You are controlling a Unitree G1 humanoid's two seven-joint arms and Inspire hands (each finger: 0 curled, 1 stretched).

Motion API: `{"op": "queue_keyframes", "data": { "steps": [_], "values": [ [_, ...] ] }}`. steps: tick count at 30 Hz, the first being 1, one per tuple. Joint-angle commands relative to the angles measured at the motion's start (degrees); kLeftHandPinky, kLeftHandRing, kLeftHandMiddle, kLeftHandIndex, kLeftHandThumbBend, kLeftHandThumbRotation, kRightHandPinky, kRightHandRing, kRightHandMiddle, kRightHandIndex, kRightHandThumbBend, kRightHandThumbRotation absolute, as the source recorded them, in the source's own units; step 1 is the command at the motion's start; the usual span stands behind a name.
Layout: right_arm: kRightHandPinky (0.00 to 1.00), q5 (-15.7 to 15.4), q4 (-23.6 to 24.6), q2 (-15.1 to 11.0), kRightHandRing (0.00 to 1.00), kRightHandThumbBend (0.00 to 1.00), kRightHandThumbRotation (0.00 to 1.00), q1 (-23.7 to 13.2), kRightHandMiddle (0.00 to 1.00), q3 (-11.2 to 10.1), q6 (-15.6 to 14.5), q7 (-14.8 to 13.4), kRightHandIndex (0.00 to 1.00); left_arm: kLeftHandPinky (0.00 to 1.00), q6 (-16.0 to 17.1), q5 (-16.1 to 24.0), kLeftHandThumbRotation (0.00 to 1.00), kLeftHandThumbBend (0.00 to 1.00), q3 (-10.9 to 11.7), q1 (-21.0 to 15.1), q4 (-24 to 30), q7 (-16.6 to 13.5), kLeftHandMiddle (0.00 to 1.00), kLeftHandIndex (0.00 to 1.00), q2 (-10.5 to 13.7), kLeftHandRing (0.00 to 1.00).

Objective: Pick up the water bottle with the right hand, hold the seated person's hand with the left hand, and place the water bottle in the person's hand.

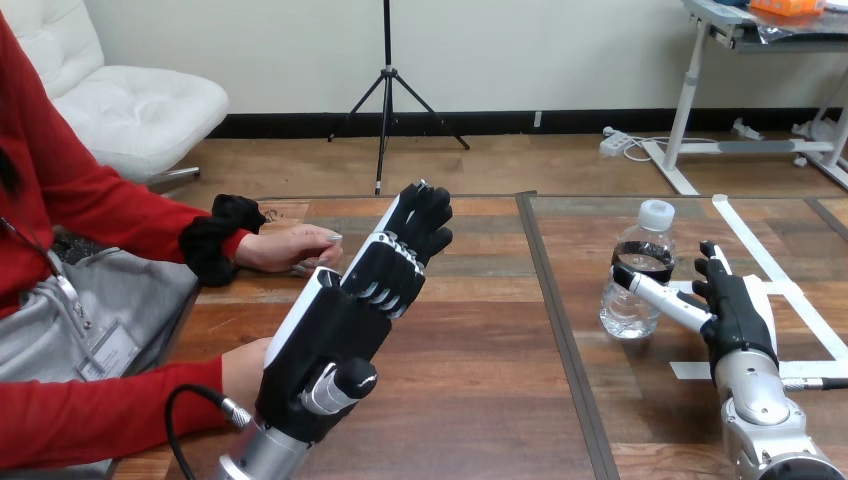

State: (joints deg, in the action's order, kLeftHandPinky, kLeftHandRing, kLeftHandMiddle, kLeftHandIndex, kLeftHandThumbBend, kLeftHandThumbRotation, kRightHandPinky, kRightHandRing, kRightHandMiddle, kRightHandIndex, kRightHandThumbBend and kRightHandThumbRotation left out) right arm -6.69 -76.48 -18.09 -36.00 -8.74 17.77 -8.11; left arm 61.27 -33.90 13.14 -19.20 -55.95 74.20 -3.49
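A clear water bottle (640, 272) with a white cap and a dark label stands upright on the table at the right. My right hand (728, 303) is just to its right, fingers straight; its thumb reaches across to the bottle's side without closing round it. My left hand (355, 300) is raised over the table's left half, fingers straight and pointing away. The person's hand (295, 249) lies on the table just left of my left fingertips, apart from them. The person's other hand (243, 370) is partly hidden behind my left wrist near the front edge.
A dark seam (555, 320) runs front to back between the two table halves. White tape strips (775, 270) mark the table surface around and behind my right hand.
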Motion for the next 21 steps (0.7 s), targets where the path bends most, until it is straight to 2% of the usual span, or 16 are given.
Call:
{"op": "queue_keyframes", "data": {
  "steps": [1,7,11,21],
  "values": [
    [0.88,-0.7,0.2,1.0,0.96,1.00,0.40,-2.5,0.97,0.7,0.1,-1.5,1.00,0.99,-0.5,-1.5,0.76,1.00,0.6,-2.1,3.1,0.9,1.00,1.00,-0.1,1.00],
    [0.88,-0.6,0.1,1.8,0.95,1.00,0.40,-2.7,0.96,0.5,0.0,-2.3,1.00,0.97,0.5,-1.6,0.76,1.00,0.9,-1.7,3.5,0.8,1.00,1.00,-0.1,1.00],
    [0.88,0.3,0.1,2.4,0.95,1.00,0.39,-3.0,0.97,-0.2,0.0,-1.7,1.00,0.97,0.7,-1.7,0.76,1.00,1.0,-1.4,3.8,0.8,1.00,1.00,-0.1,1.00],
    [0.88,0.0,0.3,3.6,0.94,1.00,0.39,-3.9,0.96,0.2,0.2,-1.4,1.00,0.96,0.4,-2.1,0.76,1.00,1.2,-0.9,3.8,1.3,1.00,1.00,0.2,1.00]
  ]
}}
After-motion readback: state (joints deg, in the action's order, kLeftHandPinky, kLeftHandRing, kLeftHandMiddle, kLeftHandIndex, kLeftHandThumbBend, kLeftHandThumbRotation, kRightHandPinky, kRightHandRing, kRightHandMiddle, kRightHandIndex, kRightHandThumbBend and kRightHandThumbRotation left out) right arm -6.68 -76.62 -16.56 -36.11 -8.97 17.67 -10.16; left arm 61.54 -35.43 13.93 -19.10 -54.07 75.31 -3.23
